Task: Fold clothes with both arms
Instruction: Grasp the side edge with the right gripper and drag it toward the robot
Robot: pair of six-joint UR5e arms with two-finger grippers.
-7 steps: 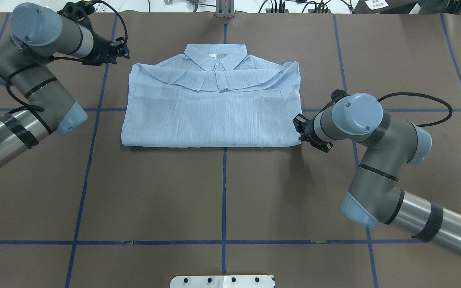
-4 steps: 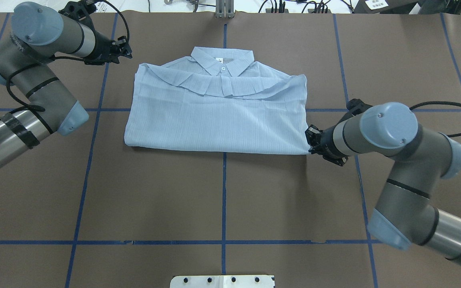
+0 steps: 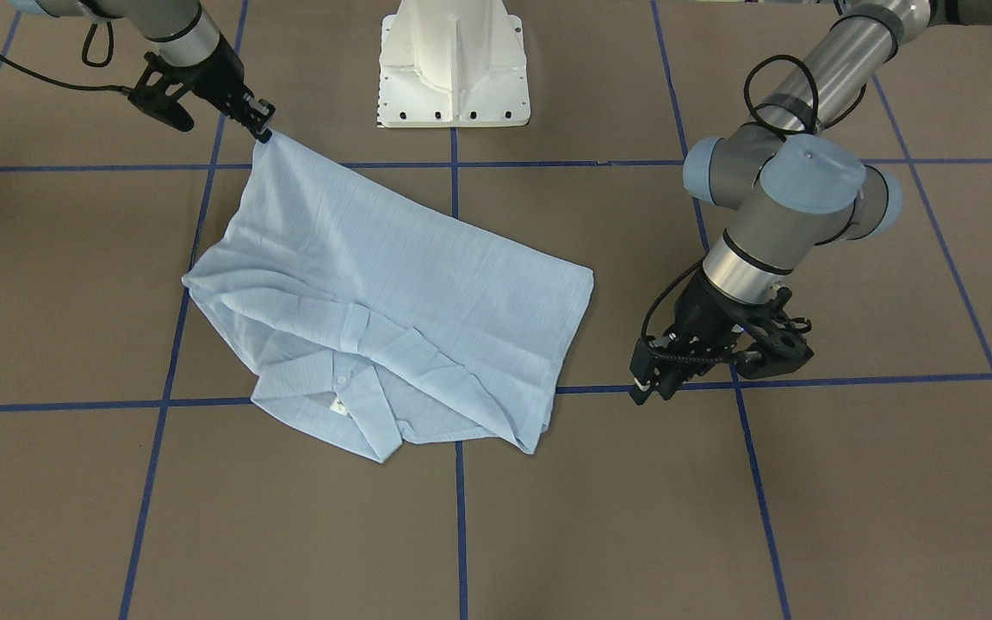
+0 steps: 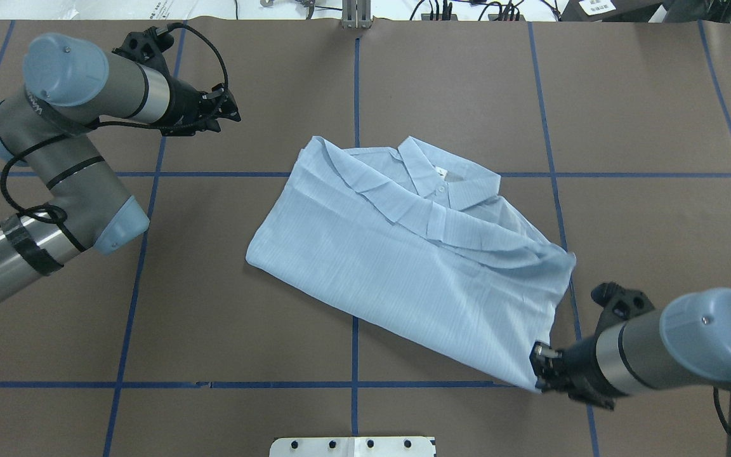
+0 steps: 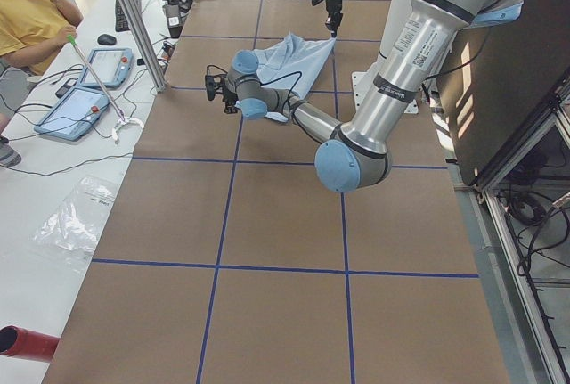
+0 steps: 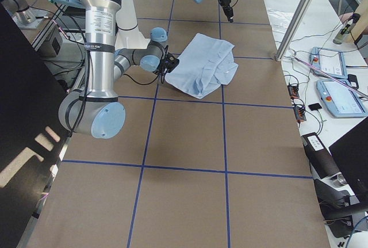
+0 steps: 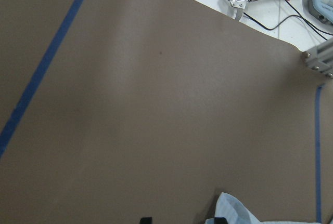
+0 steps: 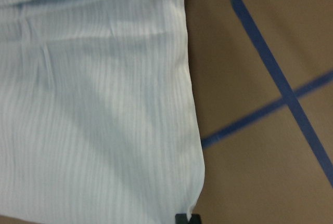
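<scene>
The right gripper (image 4: 538, 371) clamps the shirt (image 4: 403, 266)'s nearest corner. The left gripper (image 4: 232, 114) hovers empty off the opposite corner, and its fingers are parted.

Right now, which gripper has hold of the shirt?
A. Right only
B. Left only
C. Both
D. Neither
A: the right gripper pinches a corner of the shirt, while the left gripper is off to the side, clear of it.

Some printed labels at the table's edge, too small to read.
</scene>
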